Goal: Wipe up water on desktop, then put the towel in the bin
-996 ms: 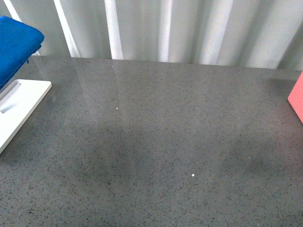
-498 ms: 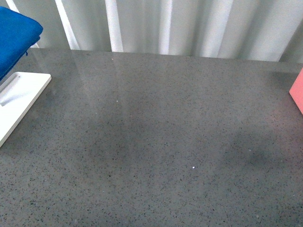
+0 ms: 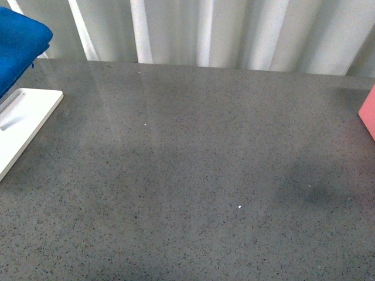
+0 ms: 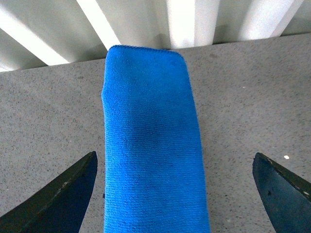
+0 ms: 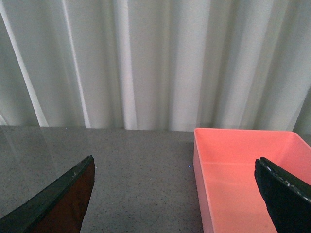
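Note:
The speckled dark grey desktop (image 3: 193,158) fills the front view. The bright blue towel (image 3: 17,50) shows folded at the far left edge there. In the left wrist view the towel (image 4: 150,141) lies as a long folded strip on the desktop (image 4: 248,107), between the wide-open jaws of my left gripper (image 4: 177,194), which is empty. My right gripper (image 5: 177,194) is open and empty above the desktop (image 5: 136,170), with the pink bin (image 5: 243,170) under its one finger. No water is clearly visible; two tiny white specks sit on the desktop. Neither gripper shows in the front view.
A white flat tray (image 3: 23,120) lies at the left under the towel's side. The pink bin's corner (image 3: 368,117) shows at the right edge of the front view. A white pleated curtain hangs behind the desktop.
The front view has shifted slightly: the desktop's far edge, tray and towel sit a little higher in frame than a second ago. Nothing on the desktop has moved.

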Motion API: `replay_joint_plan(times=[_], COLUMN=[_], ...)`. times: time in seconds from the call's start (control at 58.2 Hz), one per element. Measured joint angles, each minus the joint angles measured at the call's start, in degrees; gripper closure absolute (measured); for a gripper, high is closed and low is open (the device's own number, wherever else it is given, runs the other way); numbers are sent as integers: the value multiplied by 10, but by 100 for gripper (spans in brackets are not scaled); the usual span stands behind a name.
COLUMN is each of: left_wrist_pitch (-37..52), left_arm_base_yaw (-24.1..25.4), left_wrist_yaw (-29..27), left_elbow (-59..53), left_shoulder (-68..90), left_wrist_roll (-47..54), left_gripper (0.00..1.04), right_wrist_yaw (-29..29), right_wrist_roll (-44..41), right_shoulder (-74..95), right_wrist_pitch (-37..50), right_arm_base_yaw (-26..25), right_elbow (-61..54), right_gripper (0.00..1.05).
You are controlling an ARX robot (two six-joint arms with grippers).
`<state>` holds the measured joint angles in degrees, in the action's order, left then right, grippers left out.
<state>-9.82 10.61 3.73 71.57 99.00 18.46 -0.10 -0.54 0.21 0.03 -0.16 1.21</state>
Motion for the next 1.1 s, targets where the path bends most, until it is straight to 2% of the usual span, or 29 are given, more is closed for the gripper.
replay_joint_plan(times=[0.069,0.361,1.099], left_wrist_pitch=[9,58,62], left_arm_base_yaw=[4,21,26], left_wrist_yaw=[-17,-29,-40], left_elbow=[2,2,-16], left_shoulder=[21,68,112], left_wrist_roll=[7,17,18], left_gripper=[7,7,7], right_wrist_yaw=[0,0,0], right_wrist_roll=[0,0,0], right_shoulder=[0,0,0], right_wrist_pitch=[0,0,0], right_arm_base_yaw=[0,0,0], right_elbow=[0,0,0], right_gripper=[7,7,7])
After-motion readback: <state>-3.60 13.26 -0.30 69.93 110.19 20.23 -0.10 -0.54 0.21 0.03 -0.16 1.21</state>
